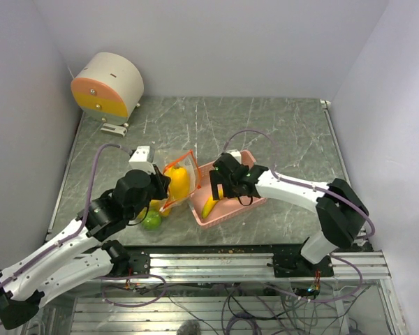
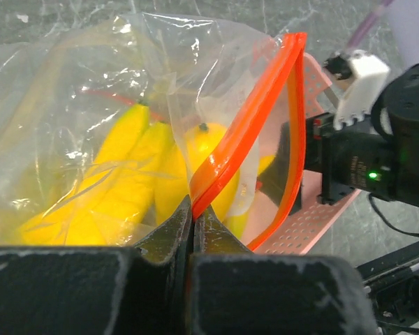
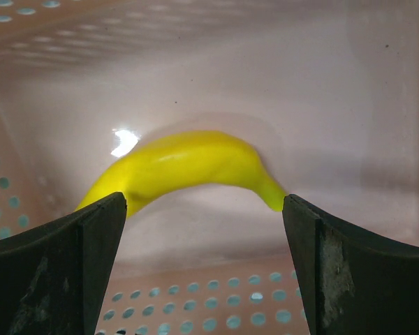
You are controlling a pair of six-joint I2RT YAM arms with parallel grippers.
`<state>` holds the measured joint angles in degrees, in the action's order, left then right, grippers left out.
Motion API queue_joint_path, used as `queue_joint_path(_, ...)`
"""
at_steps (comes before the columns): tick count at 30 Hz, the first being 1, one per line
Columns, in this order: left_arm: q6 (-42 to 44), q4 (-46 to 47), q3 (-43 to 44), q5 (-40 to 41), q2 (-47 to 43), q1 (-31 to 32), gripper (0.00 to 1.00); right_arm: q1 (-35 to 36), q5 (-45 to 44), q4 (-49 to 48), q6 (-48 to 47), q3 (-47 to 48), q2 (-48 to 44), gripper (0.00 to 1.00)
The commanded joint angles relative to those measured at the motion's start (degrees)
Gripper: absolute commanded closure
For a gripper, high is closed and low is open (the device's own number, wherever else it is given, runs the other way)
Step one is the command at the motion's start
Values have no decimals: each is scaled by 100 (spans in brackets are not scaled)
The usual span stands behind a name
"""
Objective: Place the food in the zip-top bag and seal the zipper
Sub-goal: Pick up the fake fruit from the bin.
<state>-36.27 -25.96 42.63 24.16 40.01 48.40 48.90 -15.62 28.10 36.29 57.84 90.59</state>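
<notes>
The zip-top bag (image 2: 91,139) is held up on the desk (image 1: 279,132), just left of the pink basket (image 1: 227,215), and yellow bananas (image 2: 119,174) are seen inside it. Its zipper (image 2: 255,118) is pinched by the clenched left tool (image 2: 193,216), with the mouth gaping. One banana (image 3: 188,164) is seen in the basket, below the released right tool (image 3: 202,209). A green fruit (image 1: 151,220) is seen on the desk beside the bag.

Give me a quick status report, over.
Left gripper shut on zipper. Right gripper open over banana in pink basket. Bag mouth open, nothing blocking.
</notes>
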Motion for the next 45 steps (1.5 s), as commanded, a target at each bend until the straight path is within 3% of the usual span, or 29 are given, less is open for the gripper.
queue_joint_path(1,-69,263,265,-148,-124,-24,93,-262,120,-419,-313,-15,229,7)
queue_joint_path(3,-5,89,396,10,-203,-28,93,-434,495,-617,-154,-98,225,9)
queue_joint_path(8,37,-81,475,236,-413,-29,93,-443,487,-713,163,-88,481,9)
queue_joint_path(16,-19,-293,476,289,-510,-24,93,-443,382,-1124,-203,82,1066,16)
queue_joint_path(18,-20,-318,475,339,-566,-24,93,-448,374,-1288,-341,35,1095,27)
queue_joint_path(21,-13,-355,500,385,-595,-24,93,-445,378,-1348,-411,-11,1024,79)
queue_joint_path(24,4,-358,515,384,-579,-24,93,-443,288,-1290,-474,-221,840,98)
queue_joint_path(36,-5,-353,597,387,-525,-24,93,-443,-443,-333,-703,-351,-1152,100)
queue_joint_path(45,58,-522,785,541,-394,-27,93,-83,-477,-128,-1468,-219,-2774,100)
